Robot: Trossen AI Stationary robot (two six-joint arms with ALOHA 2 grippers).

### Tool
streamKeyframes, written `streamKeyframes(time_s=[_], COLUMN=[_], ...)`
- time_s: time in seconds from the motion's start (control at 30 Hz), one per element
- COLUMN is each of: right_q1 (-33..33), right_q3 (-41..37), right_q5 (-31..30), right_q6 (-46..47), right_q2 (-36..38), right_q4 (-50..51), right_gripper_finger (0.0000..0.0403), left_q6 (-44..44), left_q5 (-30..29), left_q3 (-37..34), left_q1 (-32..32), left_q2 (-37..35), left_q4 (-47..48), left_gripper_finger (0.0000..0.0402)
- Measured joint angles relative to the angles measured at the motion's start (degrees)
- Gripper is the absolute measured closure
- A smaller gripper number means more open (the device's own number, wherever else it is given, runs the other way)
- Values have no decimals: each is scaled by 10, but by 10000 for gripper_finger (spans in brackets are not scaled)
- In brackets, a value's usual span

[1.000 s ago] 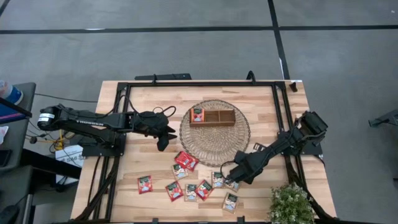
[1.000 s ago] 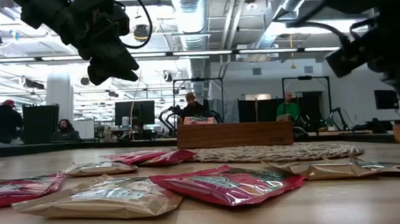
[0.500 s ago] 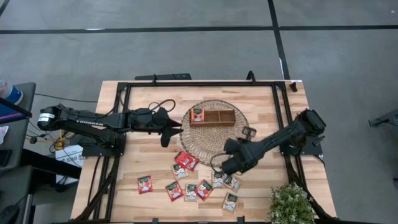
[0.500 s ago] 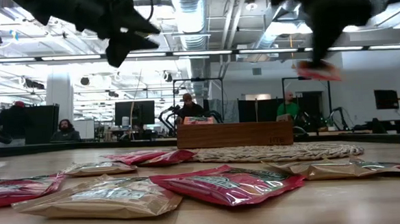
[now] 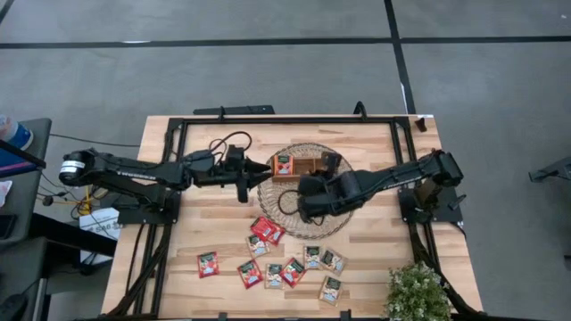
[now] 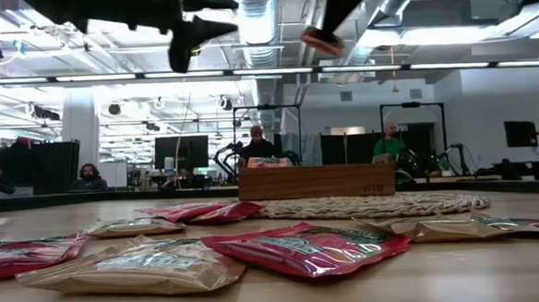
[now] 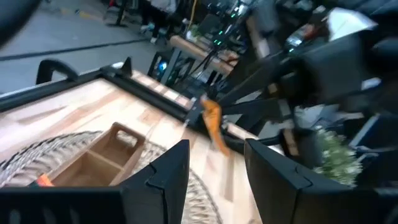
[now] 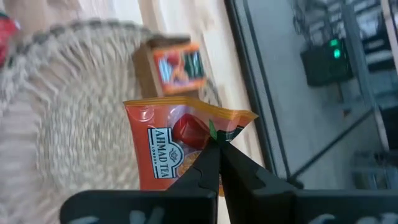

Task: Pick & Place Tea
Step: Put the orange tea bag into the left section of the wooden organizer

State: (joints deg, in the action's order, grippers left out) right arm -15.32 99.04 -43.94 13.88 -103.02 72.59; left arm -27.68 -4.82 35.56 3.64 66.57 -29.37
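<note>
Right gripper [image 8: 214, 149] is closed tight on one corner of a red-orange sachet [image 8: 171, 149]; the sachet hangs free from that pinch, label legible in the right wrist view. From above, the right gripper [image 5: 308, 198] sits over the wicker mat [image 5: 303, 223], near the mat's middle and just in front of the tray [image 5: 317, 168]. The tray lies on the far half of the mat; its left compartment already holds one red sachet [image 5: 284, 165], and the other two look empty.

Left gripper [image 5: 243, 183] hovers at the mat's left edge, just beside the tray's left end, fingers [image 7: 171, 168] parted with nothing between them.

The remaining sachets [image 5: 268, 230] lie scattered on the table between the mat and the near edge, some red, some beige.

Risks, as judged:
- Corner grip only. The sachet can swing or twist, so on release it may catch a divider or the tray wall and land on the mat instead.
- Thin pinch may slip mid-carry.
- Both grippers are close together at the tray; if the right one heads for the left compartment, contact with the left is possible.
- Brushing the light tray could shift it on the mat.
</note>
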Motion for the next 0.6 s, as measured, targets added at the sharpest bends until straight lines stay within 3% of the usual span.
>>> streamKeyframes(time_s=[0.3,0.6], right_q1=[12,12], right_q3=[2,2], right_q5=[5,5], right_q6=[-98,-114], right_q2=[-3,-4], right_q4=[-79,-81], right_gripper_finger=[403,403], left_q6=[18,26], left_q5=[3,37], left_q3=[75,123], left_q1=[9,8], left_q2=[127,160], left_q4=[-21,-21], left_gripper_finger=[255,255])
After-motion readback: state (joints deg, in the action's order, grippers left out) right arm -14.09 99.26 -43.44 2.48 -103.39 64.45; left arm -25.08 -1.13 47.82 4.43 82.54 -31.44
